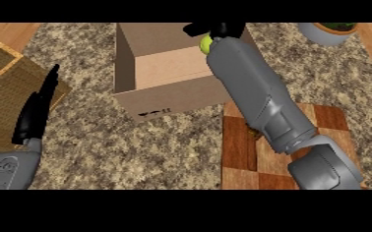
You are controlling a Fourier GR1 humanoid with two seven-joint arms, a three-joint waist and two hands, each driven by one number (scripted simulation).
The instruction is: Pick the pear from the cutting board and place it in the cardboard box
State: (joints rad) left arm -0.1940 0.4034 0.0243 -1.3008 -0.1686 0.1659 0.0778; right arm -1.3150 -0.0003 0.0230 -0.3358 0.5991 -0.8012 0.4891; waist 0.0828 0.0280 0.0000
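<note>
Now, starting at the view's left edge, the left hand (36, 110) is resting over the worktop (145, 147) with its fingers straight and holding nothing, beside a brown woven basket (22, 88) that is standing at the worktop's left side. Moving rightward, the cardboard box (156, 96) is standing open-topped on the worktop, its front wall facing the viewer and its pale interior showing. Over the box's far right corner the right hand (214, 29) is curling round the pear (206, 43), whose yellow-green skin is peeking out beneath the black fingers. The pear is therefore hanging above the box's rim rather than deep inside, so the release, in my judgement, is calling for the hand to shift a little toward the box's middle and lower before the fingers uncurl, lest the fruit catch the right wall. The long grey forearm is crossing the box's right edge and hiding part of the wooden cutting board (243, 147), which is lying just right of the box. At the far upper right a grey pot with a plant (328, 32) is standing well apart.
</note>
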